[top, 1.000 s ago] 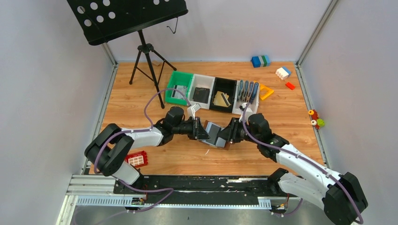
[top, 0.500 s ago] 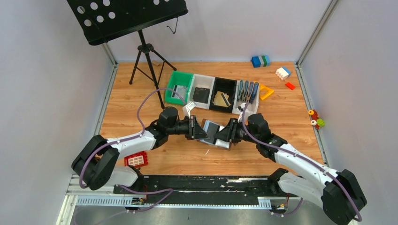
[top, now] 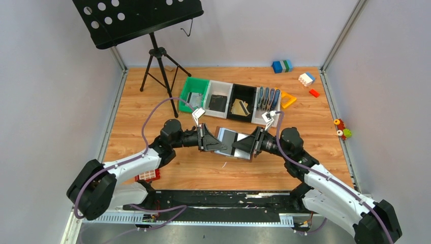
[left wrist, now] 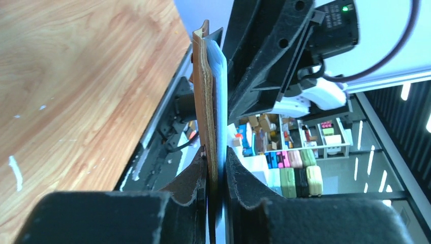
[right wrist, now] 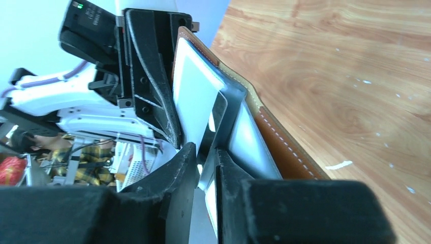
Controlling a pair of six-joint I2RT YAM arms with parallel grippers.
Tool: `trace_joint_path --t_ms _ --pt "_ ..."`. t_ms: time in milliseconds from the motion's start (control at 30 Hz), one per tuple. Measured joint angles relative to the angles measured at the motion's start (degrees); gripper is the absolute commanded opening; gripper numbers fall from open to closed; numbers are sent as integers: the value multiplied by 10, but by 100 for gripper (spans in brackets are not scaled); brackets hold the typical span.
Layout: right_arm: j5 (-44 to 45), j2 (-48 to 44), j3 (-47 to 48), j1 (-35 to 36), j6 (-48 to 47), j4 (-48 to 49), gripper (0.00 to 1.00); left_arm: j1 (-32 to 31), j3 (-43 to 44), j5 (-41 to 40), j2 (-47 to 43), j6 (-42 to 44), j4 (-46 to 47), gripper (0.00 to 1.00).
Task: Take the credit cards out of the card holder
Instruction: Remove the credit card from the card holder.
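Observation:
The brown leather card holder is held open above the table between both grippers, its grey-blue pockets facing up. My left gripper is shut on its left flap; the left wrist view shows the leather edge and blue lining pinched between the fingers. My right gripper reaches into the holder from the right. In the right wrist view a thin silver-grey card runs edge-on between its fingers, still partly in a pocket of the holder. No other card in the holder shows.
At the back stand a green bin, a white bin with a black card, a black bin with a gold card, and a white bin with blue-handled tools. A music stand tripod is back left. A red block lies front left; toy bricks back right.
Both arms have raised the holder higher above the table; it now spreads wider and flatter between the two grippers. The left elbow has swung left.

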Motion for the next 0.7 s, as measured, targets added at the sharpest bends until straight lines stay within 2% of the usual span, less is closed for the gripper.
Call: trace_joint_path --t_ms 133,333,400,700 --pt "-11 -21 -3 -1 24 31 9 0 0 5 -30 -18 8 3" --pt "-42 -10 -22 -3 69 114 9 0 0 12 -44 -34 17 3" --pt "-52 3 -26 -8 84 139 2 1 0 12 -44 -38 19 4" --pt "-60 -4 -28 -11 105 153 0 3 1 14 -57 -43 19 23"
